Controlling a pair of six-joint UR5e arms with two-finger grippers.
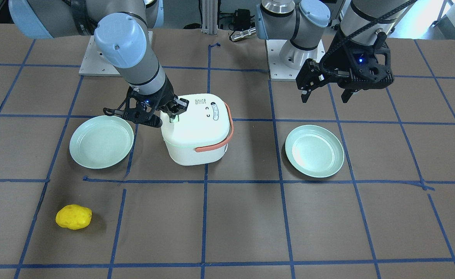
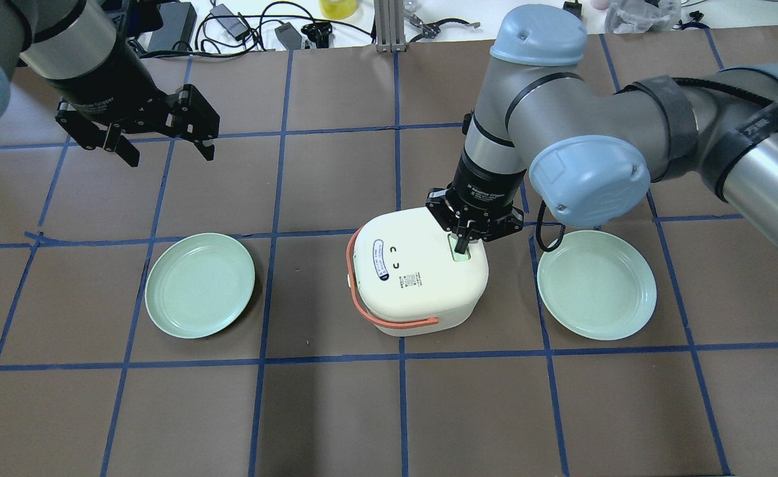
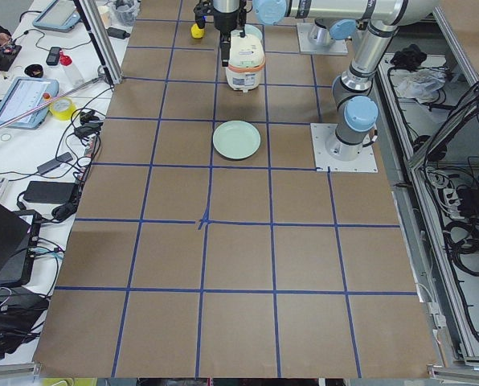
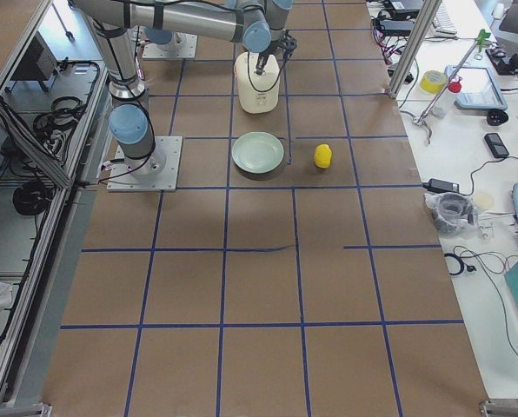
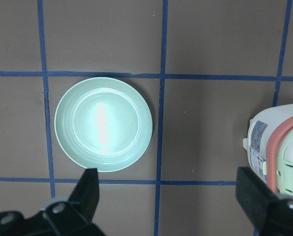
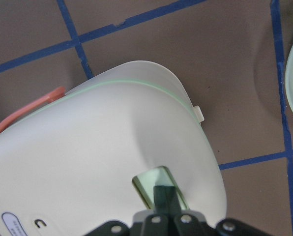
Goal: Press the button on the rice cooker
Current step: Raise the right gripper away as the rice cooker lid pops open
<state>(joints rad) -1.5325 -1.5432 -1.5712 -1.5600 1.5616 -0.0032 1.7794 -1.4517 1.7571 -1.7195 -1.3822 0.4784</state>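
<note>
Cooker point(image 2: 415, 278) mid-table point(image 2: 336, 411), white w/ orange handle point(image 2: 389, 322), between L plate point(image 2: 200, 285) and R plate point(image 2: 597, 285), touching neither. R gripper point(image 2: 461, 240) points down over lid, fingers pinched together, nothing held; tip sits on green button point(image 6: 145, 183) at lid edge nearest R plate. L gripper point(image 2: 168, 156) spread wide, empty, hovering above table beyond L plate, well apart from cooker. Yellow lump point(image 1: 73, 217) alone on operators' side, robot's R, apart from R plate.
</note>
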